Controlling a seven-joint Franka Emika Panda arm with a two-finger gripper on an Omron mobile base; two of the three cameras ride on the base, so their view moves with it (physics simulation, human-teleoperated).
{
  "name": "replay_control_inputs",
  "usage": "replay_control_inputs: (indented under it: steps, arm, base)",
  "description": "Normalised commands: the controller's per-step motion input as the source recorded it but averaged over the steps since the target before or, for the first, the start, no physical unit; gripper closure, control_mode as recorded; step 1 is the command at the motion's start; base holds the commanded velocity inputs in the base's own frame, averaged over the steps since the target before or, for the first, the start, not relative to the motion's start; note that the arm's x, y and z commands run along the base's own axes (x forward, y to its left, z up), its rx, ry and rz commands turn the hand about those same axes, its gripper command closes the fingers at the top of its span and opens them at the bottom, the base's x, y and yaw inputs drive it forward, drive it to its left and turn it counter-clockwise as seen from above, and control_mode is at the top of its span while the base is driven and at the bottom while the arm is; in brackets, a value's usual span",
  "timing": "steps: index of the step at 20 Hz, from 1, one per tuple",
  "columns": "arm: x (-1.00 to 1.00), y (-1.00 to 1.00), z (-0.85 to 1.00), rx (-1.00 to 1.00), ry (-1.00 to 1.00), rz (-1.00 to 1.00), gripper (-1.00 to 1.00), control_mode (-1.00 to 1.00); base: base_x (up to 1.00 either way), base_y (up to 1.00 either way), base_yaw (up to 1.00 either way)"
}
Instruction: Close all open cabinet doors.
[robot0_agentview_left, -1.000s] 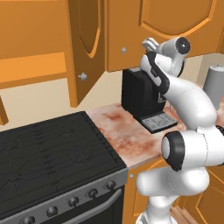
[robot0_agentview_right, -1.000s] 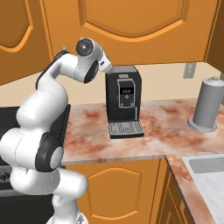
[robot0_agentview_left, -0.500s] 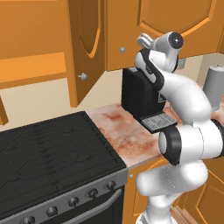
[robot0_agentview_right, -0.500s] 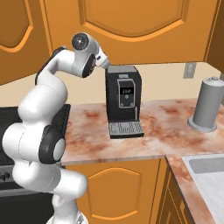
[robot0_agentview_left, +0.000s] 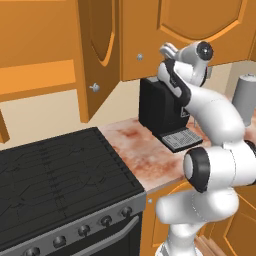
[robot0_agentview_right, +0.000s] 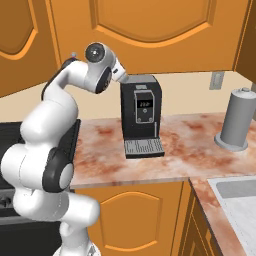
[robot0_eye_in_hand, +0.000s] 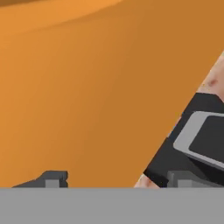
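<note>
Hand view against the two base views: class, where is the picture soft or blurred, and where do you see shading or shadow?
Hand view: the orange cabinet door is a soft, featureless gradient, edges blurred. Left base view: crisp; the open cabinet door is darker on its inner face. Right base view: sharp, even light, faint shade beneath the coffee machine.

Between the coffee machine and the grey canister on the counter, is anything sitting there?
No. Right base view shows bare marbled counter between the coffee machine and the canister.
</note>
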Motion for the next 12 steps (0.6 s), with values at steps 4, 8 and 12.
replay_control_inputs:
  steps: [4,8,12]
  arm:
    - [-0.19,0.00,-0.78,0.00,0.00,0.02,-1.00,-1.00]
    - [-0.63,-0.03,-0.33,0.00,0.00,0.01,-1.00,-1.00]
    - [-0.89,-0.02,-0.23,0.00,0.00,0.02,-1.00,-1.00]
  base:
    - [0.00,0.00,0.00]
    - [0.00,0.00,0.00]
    - [0.00,0.00,0.00]
